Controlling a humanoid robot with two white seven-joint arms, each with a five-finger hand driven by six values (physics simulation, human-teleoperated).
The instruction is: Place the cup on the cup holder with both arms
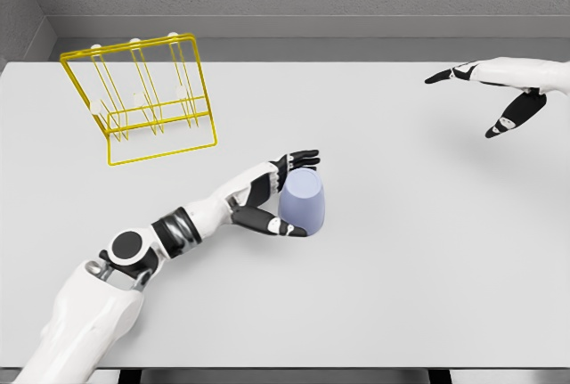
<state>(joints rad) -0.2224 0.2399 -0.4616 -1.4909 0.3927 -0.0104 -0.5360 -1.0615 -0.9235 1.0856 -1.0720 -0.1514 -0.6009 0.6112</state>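
Trouble could come from the thin grip: the left robot hand (283,195) only hugs the sides of the purple cup (304,201) on the counter (419,250). It might tip or slip before reaching the yellow cup holder (142,99). The right robot hand (499,99) hangs released, far away.

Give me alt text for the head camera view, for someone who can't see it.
The robot's left hand wraps its fingers around a lavender cup standing near the middle of a white table. A yellow wire cup holder stands at the far left, and the right hand hovers open at the far right.
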